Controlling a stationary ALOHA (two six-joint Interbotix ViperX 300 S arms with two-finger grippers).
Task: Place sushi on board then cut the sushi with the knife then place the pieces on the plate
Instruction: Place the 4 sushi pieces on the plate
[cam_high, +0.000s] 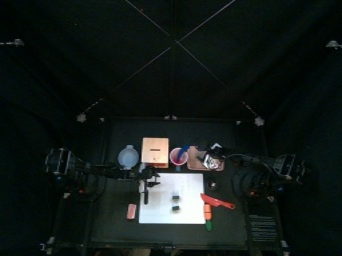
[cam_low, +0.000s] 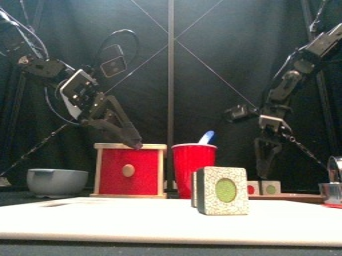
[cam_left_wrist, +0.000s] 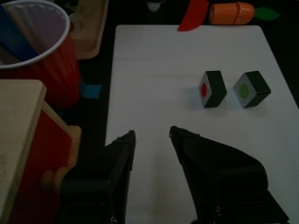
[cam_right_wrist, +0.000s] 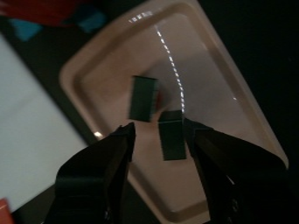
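Two dark green sushi pieces (cam_left_wrist: 212, 89) (cam_left_wrist: 251, 88) stand side by side on the white cutting board (cam_high: 187, 190); the front view shows them as one near block (cam_low: 221, 190). The red toy knife (cam_high: 211, 202) lies at the board's right edge. Above the board's back-left part, my left gripper (cam_left_wrist: 152, 140) is open and holds nothing. Two more sushi pieces lie on the pink plate (cam_right_wrist: 222, 79): both free (cam_right_wrist: 145, 96), below the parted jaws of my right gripper (cam_right_wrist: 160, 129).
Along the back stand the blue-grey bowl (cam_low: 56, 180), the wooden box with its red drawer front (cam_low: 131, 170) and the red cup (cam_low: 194, 170) holding a blue knife (cam_low: 206, 137). An orange and green toy (cam_left_wrist: 232, 11) lies beside the red knife. A small red thing (cam_high: 132, 210) lies left of the board.
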